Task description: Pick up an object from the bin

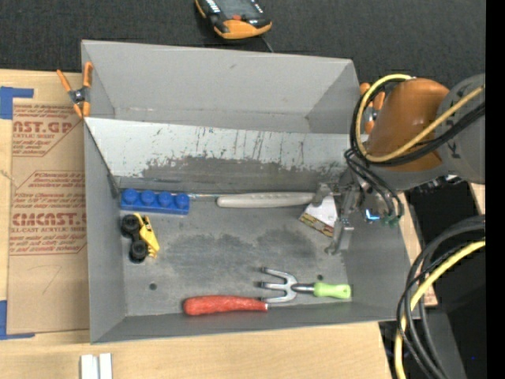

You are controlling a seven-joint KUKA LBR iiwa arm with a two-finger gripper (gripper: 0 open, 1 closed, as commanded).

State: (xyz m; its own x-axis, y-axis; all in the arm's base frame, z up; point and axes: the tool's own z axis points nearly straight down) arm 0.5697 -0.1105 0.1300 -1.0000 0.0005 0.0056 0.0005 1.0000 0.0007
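White-brown card (319,216) lies just left of your jaws; I cannot tell whether they are spread. Centre over it before closing, and avoid the cream handle (264,200) further left.

small card (318,216) partly hidden behind arm (406,125), print illegible

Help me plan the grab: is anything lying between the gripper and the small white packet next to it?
Nothing visible does. The gripper hangs at the right of the bin, right beside the white packet. The pale handle lies to the packet's left and the green-handled fork nearer the front wall, both off that path.
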